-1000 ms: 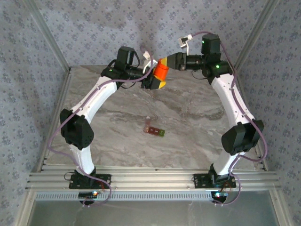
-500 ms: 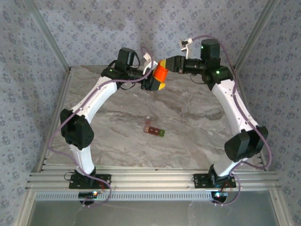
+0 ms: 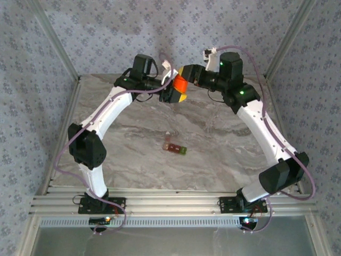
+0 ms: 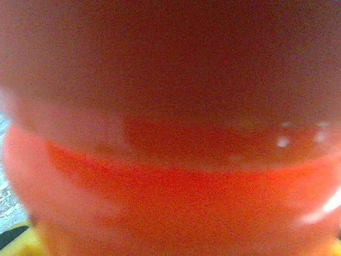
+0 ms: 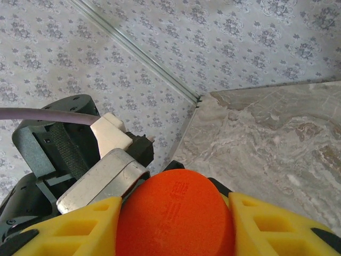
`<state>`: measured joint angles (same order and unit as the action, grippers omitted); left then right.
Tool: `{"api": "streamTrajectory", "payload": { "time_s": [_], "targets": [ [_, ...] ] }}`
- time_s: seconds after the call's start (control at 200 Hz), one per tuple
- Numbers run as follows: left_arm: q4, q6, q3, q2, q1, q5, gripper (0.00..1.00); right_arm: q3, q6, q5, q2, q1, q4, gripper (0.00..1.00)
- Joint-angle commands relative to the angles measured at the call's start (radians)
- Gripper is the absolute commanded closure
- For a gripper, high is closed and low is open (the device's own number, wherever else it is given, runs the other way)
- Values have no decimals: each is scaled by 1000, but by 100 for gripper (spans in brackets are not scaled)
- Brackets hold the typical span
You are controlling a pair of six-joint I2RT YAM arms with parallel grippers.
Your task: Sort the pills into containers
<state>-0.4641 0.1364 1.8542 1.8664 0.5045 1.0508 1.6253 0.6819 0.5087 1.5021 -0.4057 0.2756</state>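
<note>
The table (image 3: 224, 128) has a grey, marble-veined top. Directly on it lie the containers (image 3: 176, 149), a short flat strip set slightly askew. The strip is dark red-brown, with its green end pointing right. A small pale bit (image 3: 168, 136) touches the strip's far-left corner; what it is cannot be told. Well nearer than the strip, a slotted aluminium rail (image 3: 170, 205) borders the table.

A pale grey marbled desk (image 3: 213, 133) stands inside an enclosure whose walls (image 3: 106, 32) carry blue-grey wallpaper with a small floral pattern. A slanting aluminium post (image 5: 138, 52) marks a corner. Slotted aluminium rails (image 3: 170, 204) line the desk's near edge. The light is soft and even.
</note>
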Motion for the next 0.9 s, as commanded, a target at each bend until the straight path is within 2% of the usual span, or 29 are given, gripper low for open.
{"api": "streamTrajectory", "payload": {
  "time_s": [0.0,0.155,0.345,0.52,0.63,0.71,0.895],
  "targets": [
    [120,-24,30,-32,5,5,100,-39,44,103,5,4,74,49],
    [116,-18,27,-32,5,7,100,-38,44,164,-20,57,36,32],
    [117,-23,27,-27,6,11,100,-45,21,249,-72,127,-26,19],
    [113,-19,34,-29,5,19,100,-57,-17,373,-96,196,-31,17],
    [107,-19,37,-29,5,31,100,-35,-44,482,-61,247,-34,18],
    [101,-20,43,-26,7,38,100,5,-121,535,-21,264,-21,18],
    [72,-17,65,-16,9,51,100,116,-209,555,63,255,49,19]
  ]
}}
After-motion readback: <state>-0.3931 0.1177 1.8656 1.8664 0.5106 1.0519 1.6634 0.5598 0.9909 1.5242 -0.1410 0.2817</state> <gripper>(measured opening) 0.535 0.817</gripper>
